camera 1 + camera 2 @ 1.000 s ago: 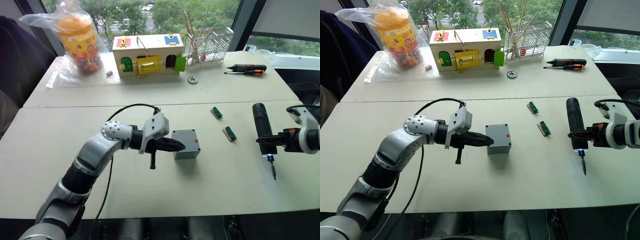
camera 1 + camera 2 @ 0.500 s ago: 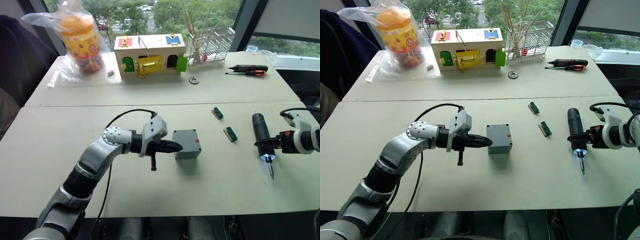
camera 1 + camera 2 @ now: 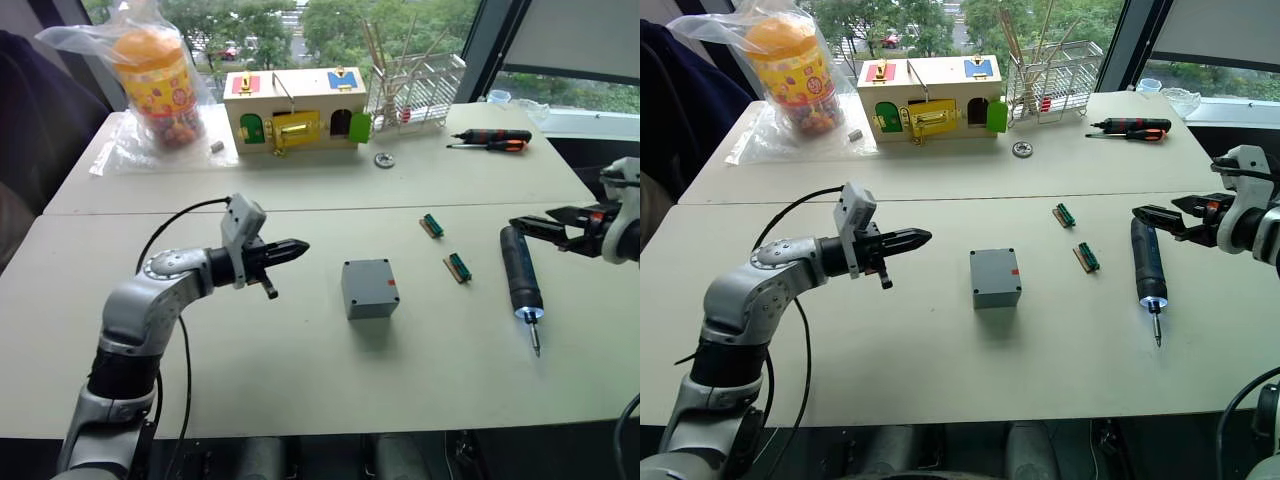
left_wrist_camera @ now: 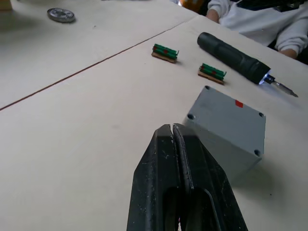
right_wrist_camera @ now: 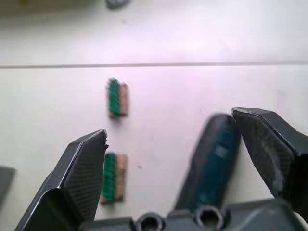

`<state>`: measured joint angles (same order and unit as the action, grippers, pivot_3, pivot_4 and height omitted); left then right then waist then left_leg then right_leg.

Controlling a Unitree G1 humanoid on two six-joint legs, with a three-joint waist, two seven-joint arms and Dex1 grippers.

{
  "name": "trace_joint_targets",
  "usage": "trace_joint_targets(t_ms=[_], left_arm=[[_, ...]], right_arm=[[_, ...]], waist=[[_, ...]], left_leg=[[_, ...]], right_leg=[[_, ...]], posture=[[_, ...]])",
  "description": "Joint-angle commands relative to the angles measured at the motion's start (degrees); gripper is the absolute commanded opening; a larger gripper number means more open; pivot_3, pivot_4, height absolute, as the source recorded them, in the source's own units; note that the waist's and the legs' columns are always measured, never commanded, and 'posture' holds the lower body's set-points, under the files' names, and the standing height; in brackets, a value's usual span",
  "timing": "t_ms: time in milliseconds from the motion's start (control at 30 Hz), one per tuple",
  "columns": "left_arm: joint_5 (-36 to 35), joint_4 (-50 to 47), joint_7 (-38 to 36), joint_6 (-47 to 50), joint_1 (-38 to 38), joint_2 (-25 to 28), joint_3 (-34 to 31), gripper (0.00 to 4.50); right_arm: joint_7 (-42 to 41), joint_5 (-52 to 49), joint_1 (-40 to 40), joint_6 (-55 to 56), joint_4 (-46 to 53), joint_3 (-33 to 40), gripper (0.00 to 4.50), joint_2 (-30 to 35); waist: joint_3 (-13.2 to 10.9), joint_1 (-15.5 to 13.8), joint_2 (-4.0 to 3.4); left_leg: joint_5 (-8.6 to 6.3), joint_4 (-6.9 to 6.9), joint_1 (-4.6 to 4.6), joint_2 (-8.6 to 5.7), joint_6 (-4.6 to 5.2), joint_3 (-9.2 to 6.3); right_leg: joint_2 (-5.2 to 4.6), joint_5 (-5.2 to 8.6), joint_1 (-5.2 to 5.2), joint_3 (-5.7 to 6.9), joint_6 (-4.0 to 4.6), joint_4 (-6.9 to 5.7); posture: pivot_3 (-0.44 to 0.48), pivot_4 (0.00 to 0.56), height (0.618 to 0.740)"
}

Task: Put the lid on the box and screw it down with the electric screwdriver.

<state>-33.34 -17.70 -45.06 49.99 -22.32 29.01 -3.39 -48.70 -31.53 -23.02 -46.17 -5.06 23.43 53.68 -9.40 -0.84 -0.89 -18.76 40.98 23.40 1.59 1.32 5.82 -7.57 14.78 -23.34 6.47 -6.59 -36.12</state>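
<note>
While my left hand hovers above the bench with its fingers pressed together and empty, the box sits apart to its right, the lid with the red mark on top. My right hand is spread wide, holding nothing, just above the butt end of the electric screwdriver, which lies flat on the bench beside two green connector strips.

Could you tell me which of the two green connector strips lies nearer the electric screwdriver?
The nearer green connector strip, just beside the electric screwdriver; the other strip lies farther back, toward the table seam.
</note>
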Motion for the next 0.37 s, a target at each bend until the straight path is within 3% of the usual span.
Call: trace_joint_targets(t_ms=[33, 167, 367], left_arm=[[-5.7, -7.9, 3.6, 6.6, 7.1, 1.7, -5.8, 0.00], [-9.2, -11.8, 5.6, 9.9, 15.0, 2.0, -7.7, 0.00], [-10.0, -13.4, 4.1, 8.4, 22.9, 4.2, -6.3, 0.00]], right_arm=[[0.3, -8.8, 13.3, -2.2, 19.1, 7.6, 4.46, -6.9], [1.0, -13.1, 24.3, -2.6, 28.7, 8.9, 4.46, -12.1], [-0.1, -14.3, 31.4, -2.1, 30.4, 7.0, 4.46, -12.2]], waist=[[0.0, -0.7, 0.03], [0.0, -1.4, -0.01], [0.0, -1.3, 0.03]], left_leg=[[0.00, 0.03, 0.00, -0.02, 0.00, -0.09], [-0.01, 0.26, 0.00, -0.12, 0.02, -0.12], [-0.04, 0.10, -0.13, -0.10, 0.03, -0.11]], right_leg=[[-0.02, 0.00, 0.07, 0.02, 0.00, 0.01], [-0.11, -0.05, 0.13, -0.05, -0.06, -0.04], [-0.06, -0.03, 0.15, -0.08, -0.01, -0.02]], posture=[[0.000, 0.150, 0.708], [0.000, 0.150, 0.708], [0.000, 0.150, 0.708]])
